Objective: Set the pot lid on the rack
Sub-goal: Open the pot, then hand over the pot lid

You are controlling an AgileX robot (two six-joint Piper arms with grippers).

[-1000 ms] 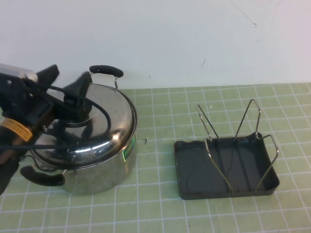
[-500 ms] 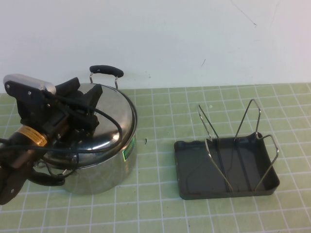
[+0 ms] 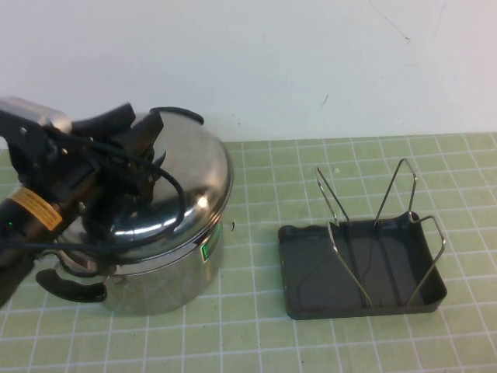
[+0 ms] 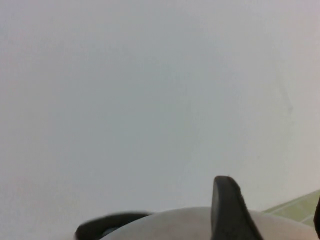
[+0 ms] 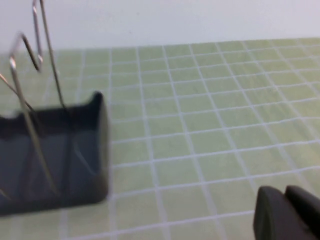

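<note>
The pot lid [image 3: 190,190] is a large, round, domed piece of polished stainless steel. Its surface mirrors the dark arm above it and carries a bright highlight near its right edge. In the high view the lid sits tilted: its right side is raised clear of the pot [image 3: 167,272], exposing the pot's rim beneath, and the lid's edge overhangs the pot on the right. The knob at the lid's centre is hidden behind the gripper.

The left gripper [image 3: 132,159] is positioned over the centre of the lid, at the left of the table. Its two black fingers [image 3: 147,132] converge on the knob area, clamped on the lid. In the left wrist view one black finger [image 4: 227,210] stands in front of the pale curve of the lid [image 4: 175,225], with a white wall behind it.

The pot is a steel vessel with black handles and a green label on its wall, standing on the green grid mat [image 3: 256,326].

The rack [image 3: 361,268] is a dark grey rectangular tray with upright bent silver wire loops. It stands well apart from the pot, on the right of the mat.

The right gripper [image 5: 287,215] hangs above the mat just beside the rack [image 5: 50,150]; its dark fingertips lie together.
</note>
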